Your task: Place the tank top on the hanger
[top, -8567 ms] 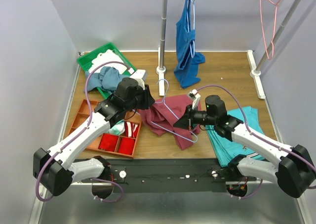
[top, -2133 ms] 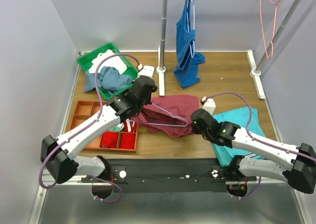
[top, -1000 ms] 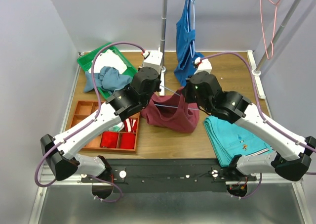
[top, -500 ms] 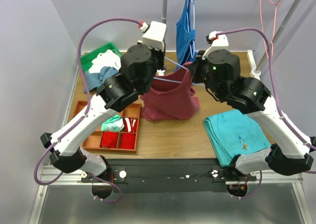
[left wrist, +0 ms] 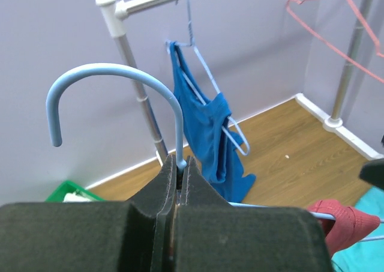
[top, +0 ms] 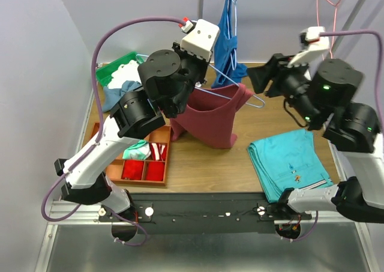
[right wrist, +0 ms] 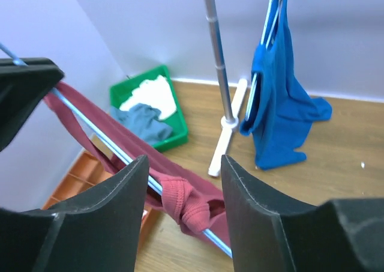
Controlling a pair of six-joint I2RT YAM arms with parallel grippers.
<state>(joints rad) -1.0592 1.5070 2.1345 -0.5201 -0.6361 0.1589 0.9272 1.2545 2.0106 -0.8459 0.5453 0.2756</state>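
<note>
Since 0.5 s ago, the tank top [top: 213, 113] has been lifted higher above the table [top: 282, 113] and now hangs from the hanger [left wrist: 114, 69] at the left arm. Left gripper [left wrist: 181, 170] is clamped on the hanger just below its curved top. Right gripper [right wrist: 181, 170] has backed off, jaws apart, holding nothing. Risk: 1 strap [right wrist: 183, 203] sits bunched near the wire's end and could slide off if the hanger tilts or pivots in the single grip.

Bright, even overhead light; soft shadows; no glare; near fingers [right wrist: 108, 224] blurred in wrist views; backgrounds sharp.
</note>
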